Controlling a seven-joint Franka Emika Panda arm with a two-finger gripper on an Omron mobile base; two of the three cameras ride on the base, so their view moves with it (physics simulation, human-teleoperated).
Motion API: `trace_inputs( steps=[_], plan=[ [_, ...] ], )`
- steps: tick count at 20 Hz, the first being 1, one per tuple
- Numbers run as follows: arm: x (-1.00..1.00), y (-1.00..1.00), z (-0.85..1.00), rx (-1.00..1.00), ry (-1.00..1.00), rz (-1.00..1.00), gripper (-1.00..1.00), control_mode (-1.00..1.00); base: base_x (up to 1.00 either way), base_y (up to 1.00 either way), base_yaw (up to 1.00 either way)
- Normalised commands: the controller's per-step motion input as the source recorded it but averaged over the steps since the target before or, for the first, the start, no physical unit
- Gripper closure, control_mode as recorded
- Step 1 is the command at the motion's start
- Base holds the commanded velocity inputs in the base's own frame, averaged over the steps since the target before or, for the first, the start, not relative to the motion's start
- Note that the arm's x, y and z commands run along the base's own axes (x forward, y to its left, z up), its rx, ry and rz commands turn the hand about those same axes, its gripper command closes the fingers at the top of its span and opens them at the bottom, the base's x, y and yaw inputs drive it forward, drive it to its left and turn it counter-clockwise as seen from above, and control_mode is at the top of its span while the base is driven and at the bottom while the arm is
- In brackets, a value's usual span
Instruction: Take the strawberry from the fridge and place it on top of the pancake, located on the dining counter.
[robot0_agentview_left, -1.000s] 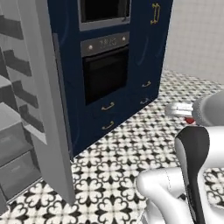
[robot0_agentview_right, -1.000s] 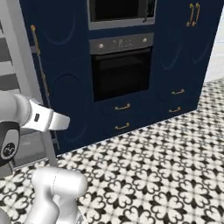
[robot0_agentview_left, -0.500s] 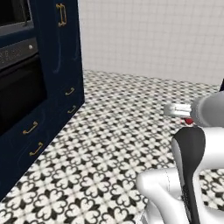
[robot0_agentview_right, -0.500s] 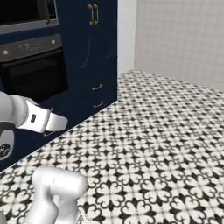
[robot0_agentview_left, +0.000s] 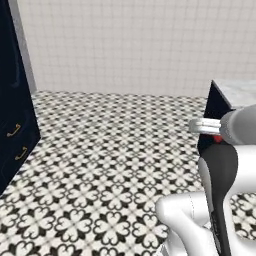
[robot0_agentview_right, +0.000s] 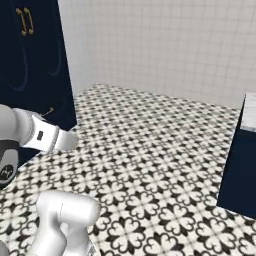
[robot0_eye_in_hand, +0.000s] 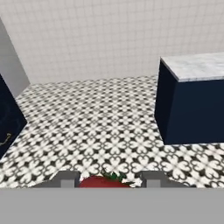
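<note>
The strawberry sits between the two fingertips of the pincer at the bottom of the hand view, red with a bit of green leaf on top. The pincer is closed in on it from both sides, holding it above the floor. In the left base view a small red spot shows just under the end of the arm, where the pincer points off to the left.

Ahead of the hand and to the right stands the end of the counter, a grey-white marble top on a navy base; its corner also shows in the left base view and at the right edge of the right base view. The black-and-white patterned floor spreads between it and the navy cabinets with gold handles on the left. A pale tiled wall closes the room behind.
</note>
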Motion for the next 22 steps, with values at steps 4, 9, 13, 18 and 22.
trace_inputs(
  steps=[4,9,13,18,22],
  plan=[
    [0.0,0.0,0.0,0.0,0.0,0.0,1.0,1.0,1.0,-0.18,-0.42],
    [0.0,0.0,0.0,0.0,0.0,0.0,1.0,1.0,1.0,0.08,-0.46],
    [0.0,0.0,0.0,0.0,0.0,0.0,1.0,1.0,1.0,0.51,-0.32],
    [0.0,0.0,0.0,0.0,0.0,0.0,1.0,1.0,1.0,0.78,-0.24],
    [0.0,0.0,0.0,0.0,0.0,0.0,1.0,1.0,1.0,1.0,-0.35]
  ],
)
